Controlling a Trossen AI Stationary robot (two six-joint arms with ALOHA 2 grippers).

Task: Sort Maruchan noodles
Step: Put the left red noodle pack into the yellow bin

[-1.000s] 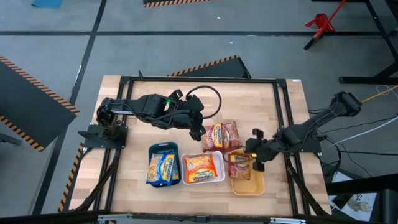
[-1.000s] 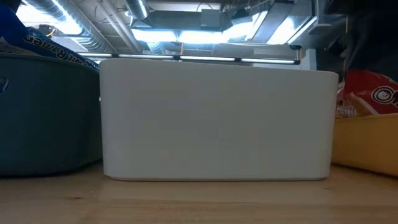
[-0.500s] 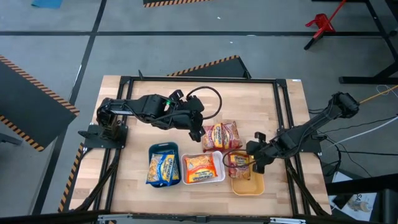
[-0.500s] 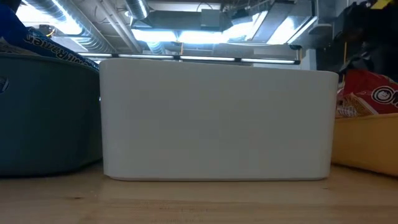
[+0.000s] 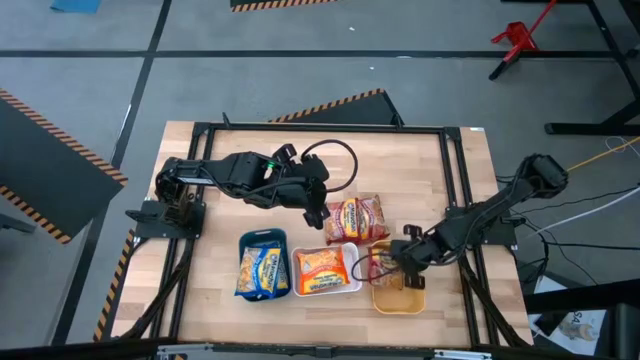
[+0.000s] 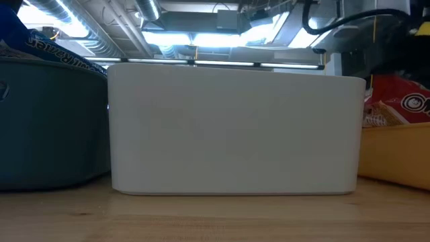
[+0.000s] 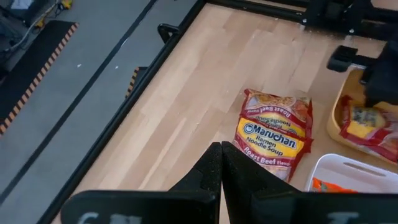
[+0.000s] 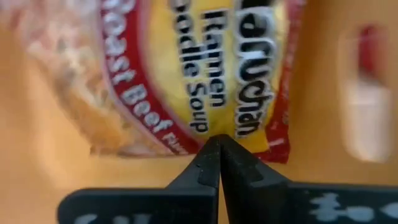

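Two dark red Maruchan packets lie overlapping on the table. My left gripper [image 5: 322,213] hangs shut above the table beside them, touching nothing [image 7: 219,149]. A third dark red packet [image 5: 380,262] lies tilted in the orange tray [image 5: 400,303], one end propped on the rim. My right gripper [image 5: 397,268] is shut and points steeply down over it. A blue packet [image 5: 262,270] lies in the teal tray [image 5: 263,238]. An orange packet [image 5: 323,268] lies in the white tray [image 5: 352,285]. My right gripper comes from above with shut fingertips [image 8: 217,149] right at one long edge of the red packet [image 8: 186,140] in the orange tray. Whether they touch the packet, I cannot tell. The packet rests in the tray, tilted.
The three trays stand side by side along the table's near edge; in the low view the white tray [image 6: 235,128] fills the middle. A black frame [image 5: 320,128] runs around the tabletop. Bare wood lies at the far half of the table.
My right gripper has come down and a little toward the table's near edge, onto the red packet in the orange tray, tipping to point more steeply down. It has stayed shut.
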